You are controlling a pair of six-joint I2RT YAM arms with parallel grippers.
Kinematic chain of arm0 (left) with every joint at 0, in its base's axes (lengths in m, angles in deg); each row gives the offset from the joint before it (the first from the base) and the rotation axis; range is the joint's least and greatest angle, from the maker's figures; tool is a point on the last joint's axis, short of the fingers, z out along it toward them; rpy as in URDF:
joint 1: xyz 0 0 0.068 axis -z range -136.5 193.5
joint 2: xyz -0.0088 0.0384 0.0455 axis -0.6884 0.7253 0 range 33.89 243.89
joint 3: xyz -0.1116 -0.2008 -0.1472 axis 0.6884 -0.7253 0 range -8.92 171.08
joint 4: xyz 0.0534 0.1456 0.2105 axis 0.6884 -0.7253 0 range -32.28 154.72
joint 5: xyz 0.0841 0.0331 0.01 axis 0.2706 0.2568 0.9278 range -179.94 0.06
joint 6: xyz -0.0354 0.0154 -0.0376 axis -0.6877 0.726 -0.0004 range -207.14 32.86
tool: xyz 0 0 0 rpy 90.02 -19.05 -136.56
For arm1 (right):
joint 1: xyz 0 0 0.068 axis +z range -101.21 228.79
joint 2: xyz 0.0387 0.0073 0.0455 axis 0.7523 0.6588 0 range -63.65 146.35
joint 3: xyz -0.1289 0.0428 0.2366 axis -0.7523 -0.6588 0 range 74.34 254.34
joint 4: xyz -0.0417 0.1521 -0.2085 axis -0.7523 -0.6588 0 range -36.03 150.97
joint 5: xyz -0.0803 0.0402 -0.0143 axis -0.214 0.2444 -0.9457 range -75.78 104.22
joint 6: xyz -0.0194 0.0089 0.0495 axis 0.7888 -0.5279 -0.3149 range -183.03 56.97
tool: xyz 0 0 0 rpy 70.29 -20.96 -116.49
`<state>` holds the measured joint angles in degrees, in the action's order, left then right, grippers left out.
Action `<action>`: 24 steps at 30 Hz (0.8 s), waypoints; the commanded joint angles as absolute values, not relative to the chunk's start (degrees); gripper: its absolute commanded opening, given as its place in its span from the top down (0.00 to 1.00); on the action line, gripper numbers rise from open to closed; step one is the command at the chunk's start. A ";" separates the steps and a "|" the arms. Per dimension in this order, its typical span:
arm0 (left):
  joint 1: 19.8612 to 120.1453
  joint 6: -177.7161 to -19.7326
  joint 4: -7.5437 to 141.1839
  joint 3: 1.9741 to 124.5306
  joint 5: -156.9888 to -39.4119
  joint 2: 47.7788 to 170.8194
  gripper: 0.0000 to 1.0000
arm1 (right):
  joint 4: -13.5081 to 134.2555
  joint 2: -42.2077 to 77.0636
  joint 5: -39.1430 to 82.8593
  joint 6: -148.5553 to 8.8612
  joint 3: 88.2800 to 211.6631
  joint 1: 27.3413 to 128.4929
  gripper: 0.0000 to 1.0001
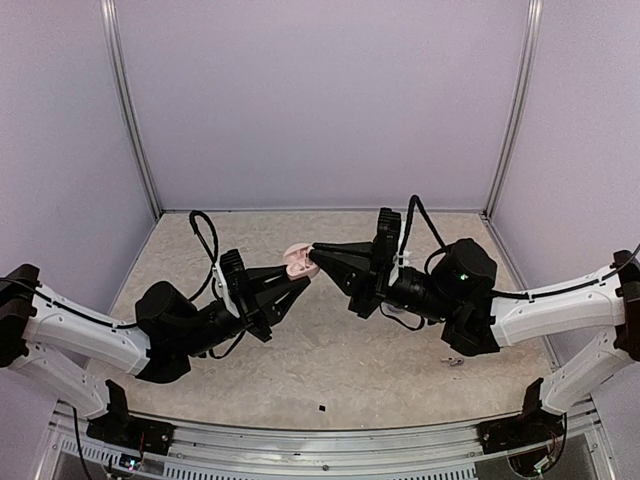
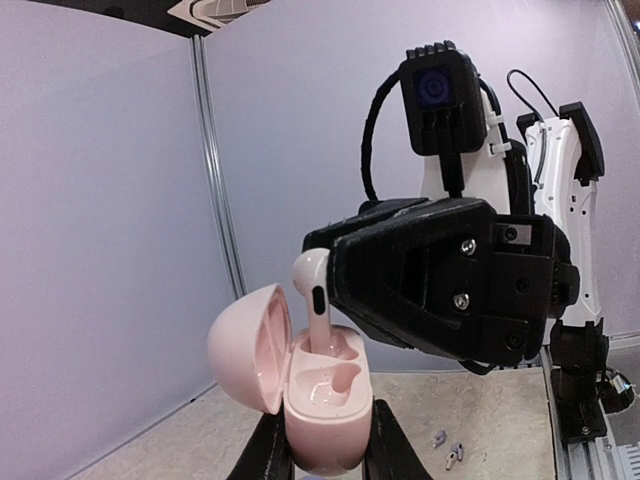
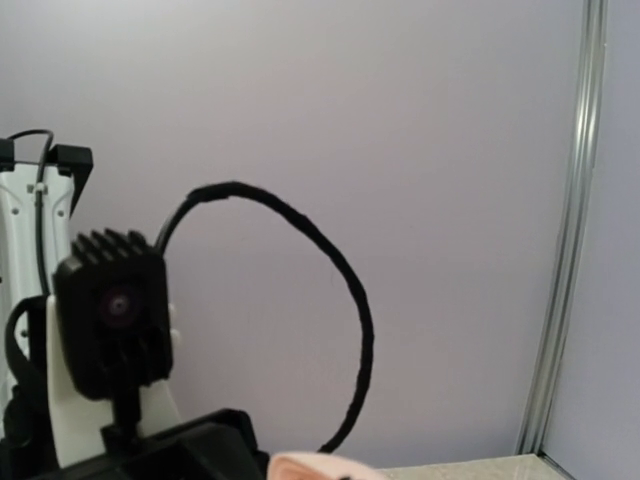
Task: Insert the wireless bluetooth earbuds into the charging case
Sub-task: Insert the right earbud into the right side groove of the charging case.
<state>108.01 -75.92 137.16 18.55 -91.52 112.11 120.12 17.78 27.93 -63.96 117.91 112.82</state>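
Lilac walls [image 1: 320,100] enclose the speckled table [image 1: 330,370] under the charging case [image 1: 297,261].

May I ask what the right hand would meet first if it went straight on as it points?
Probably the charging case in the left hand; the earbud in the right hand stands at its socket.

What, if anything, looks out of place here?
A few small pale pieces lie loose on the table near the right arm, too small to identify. Otherwise the case and earbud look normal.
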 commanded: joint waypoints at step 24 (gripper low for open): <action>108.41 -74.31 140.91 20.06 -87.68 112.91 0.99 | 123.21 20.23 27.01 -67.81 120.05 114.27 0.96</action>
